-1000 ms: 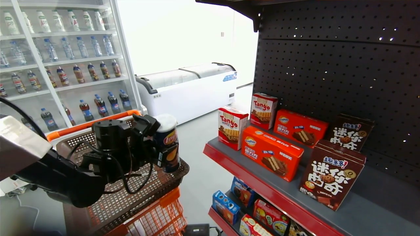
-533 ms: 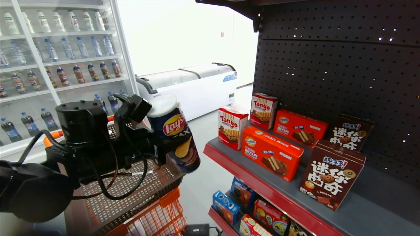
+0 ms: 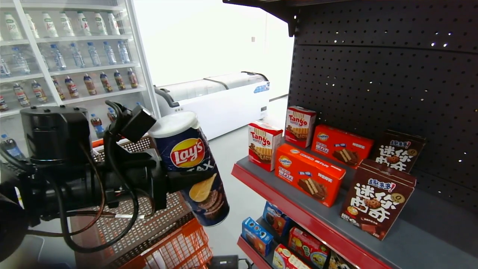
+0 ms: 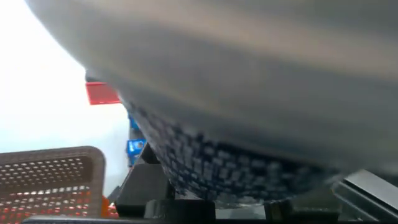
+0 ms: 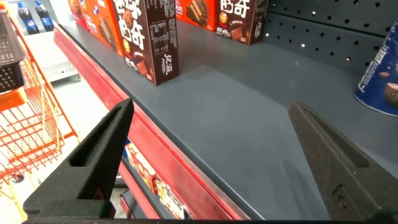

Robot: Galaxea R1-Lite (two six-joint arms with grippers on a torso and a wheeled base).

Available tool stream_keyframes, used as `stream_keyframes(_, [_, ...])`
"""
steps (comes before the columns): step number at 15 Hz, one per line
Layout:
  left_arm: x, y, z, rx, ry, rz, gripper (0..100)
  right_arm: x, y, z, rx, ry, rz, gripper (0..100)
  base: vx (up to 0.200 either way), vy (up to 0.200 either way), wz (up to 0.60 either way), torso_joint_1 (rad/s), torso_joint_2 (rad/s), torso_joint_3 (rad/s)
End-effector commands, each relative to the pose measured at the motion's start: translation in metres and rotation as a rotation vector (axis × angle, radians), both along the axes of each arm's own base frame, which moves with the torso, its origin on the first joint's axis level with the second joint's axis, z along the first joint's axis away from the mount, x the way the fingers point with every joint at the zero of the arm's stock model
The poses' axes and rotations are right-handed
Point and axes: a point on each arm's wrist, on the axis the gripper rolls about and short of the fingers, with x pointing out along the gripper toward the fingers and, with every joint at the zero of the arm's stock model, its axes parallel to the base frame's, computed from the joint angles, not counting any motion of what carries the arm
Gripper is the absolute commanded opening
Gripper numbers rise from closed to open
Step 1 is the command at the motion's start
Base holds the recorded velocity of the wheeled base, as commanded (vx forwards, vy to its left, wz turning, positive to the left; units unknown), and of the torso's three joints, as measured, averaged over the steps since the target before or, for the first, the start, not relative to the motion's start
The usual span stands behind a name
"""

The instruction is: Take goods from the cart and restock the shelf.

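Left gripper [image 3: 170, 178] held a dark blue cylindrical chip can [image 3: 194, 168] in the air, short of the grey metal shelf [image 3: 410, 239].
Its jaws were clamped on the can's mid-body. The can was tilted, white plastic lid toward the arm, base over the front corner of the brown perforated plastic cart basket [image 3: 123, 231]. The right gripper [image 5: 211, 106] hung over bare shelf deck, jaws spread wide, holding nothing. Risks, as judged: the smooth, tilted can might twist or slip in this side grip; its low base could catch the shelf's red front lip; a wide swing might topple the orange cardboard wafer box [image 3: 310, 179] or the brown cookie box [image 3: 377, 198].
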Motion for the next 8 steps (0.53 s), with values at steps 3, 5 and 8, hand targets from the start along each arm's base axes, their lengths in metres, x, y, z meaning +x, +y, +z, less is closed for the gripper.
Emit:
stream_keyframes(3, [-0.022,-0.011,0.025,-0.026,-0.044,-0.107,0,0.000,0.000,0.000,0.000,-0.001,0.000,100,0.000,0.000,0.00,0.000,0.00,0.000])
stream_keyframes(5, [-0.031,-0.016,0.026,-0.020,-0.026,-0.143,0,0.000,0.000,0.000,0.000,-0.001,0.000,100,0.000,0.000,0.00,0.000,0.00,0.000])
stream_keyframes(8, [-0.050,-0.017,0.028,0.011,-0.017,-0.195,0,0.000,0.000,0.000,0.000,-0.001,0.000,100,0.000,0.000,0.00,0.000,0.00,0.000])
